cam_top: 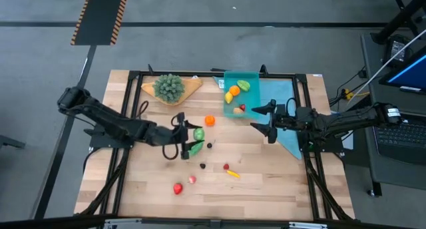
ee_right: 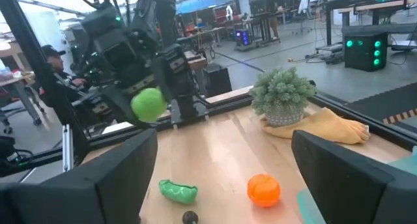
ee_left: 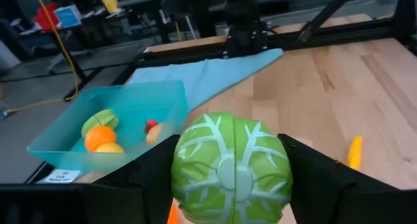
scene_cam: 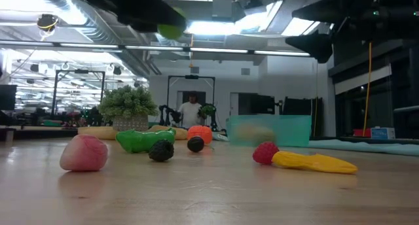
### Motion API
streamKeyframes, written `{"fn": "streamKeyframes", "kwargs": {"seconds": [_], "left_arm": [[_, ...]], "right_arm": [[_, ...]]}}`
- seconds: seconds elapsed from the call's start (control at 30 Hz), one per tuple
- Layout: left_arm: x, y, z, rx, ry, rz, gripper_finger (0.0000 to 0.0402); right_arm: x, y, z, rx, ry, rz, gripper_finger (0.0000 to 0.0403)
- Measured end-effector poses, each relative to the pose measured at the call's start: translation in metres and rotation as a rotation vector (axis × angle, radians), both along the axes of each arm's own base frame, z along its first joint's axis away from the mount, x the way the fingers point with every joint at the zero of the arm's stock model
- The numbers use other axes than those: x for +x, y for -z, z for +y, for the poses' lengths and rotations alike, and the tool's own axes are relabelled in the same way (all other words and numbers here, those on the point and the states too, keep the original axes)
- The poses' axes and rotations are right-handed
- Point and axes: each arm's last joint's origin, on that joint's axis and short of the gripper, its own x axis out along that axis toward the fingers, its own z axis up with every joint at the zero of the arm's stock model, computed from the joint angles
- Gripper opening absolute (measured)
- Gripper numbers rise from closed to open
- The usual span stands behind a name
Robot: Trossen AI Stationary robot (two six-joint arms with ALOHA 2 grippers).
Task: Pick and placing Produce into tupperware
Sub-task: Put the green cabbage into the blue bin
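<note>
We see the left gripper (cam_top: 188, 140) above the middle of the tabletop (cam_top: 279, 182), its fingers clamped on a green cabbage (ee_left: 231, 168) lifted clear of the wood. The teal box (cam_top: 251, 80) sits at the far edge with several fruits inside. The right gripper (cam_top: 265, 120) hovers just beside the box, fingers spread wide and empty.

Left arm reaches in from the table's left edge toward the centre, raised off the surface; left gripper (cam_top: 188, 141) has its fingers (ee_left: 150, 178) clamped on a green cabbage (ee_left: 231, 170). Right arm extends inward from the right; right gripper (cam_top: 263, 119) hangs with fingers spread.
</note>
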Motion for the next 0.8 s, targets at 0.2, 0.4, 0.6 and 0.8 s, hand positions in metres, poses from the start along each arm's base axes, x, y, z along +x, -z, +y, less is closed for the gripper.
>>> {"fn": "streamKeyframes", "kwargs": {"seconds": [0.2, 0.4, 0.6, 0.8], "left_arm": [[0.009, 0.008, 0.019, 0.035, -0.008, 0.047, 0.0226], [0.019, 0.020, 0.039, 0.064, -0.019, 0.100, 0.0226], [0.029, 0.010, 0.061, 0.032, -0.020, 0.100, 0.0226], [0.039, -0.009, 0.072, 0.071, -0.037, 0.185, 0.0226]], "right_arm": [[0.000, 0.000, 0.000, -0.038, 0.001, 0.009, 0.0355], [0.000, 0.000, -0.002, 0.068, 0.048, -0.007, 0.0355], [0.001, 0.005, -0.008, 0.226, 0.081, -0.002, 0.0355], [0.007, 0.016, -0.014, 0.307, 0.093, 0.055, 0.0355]]}}
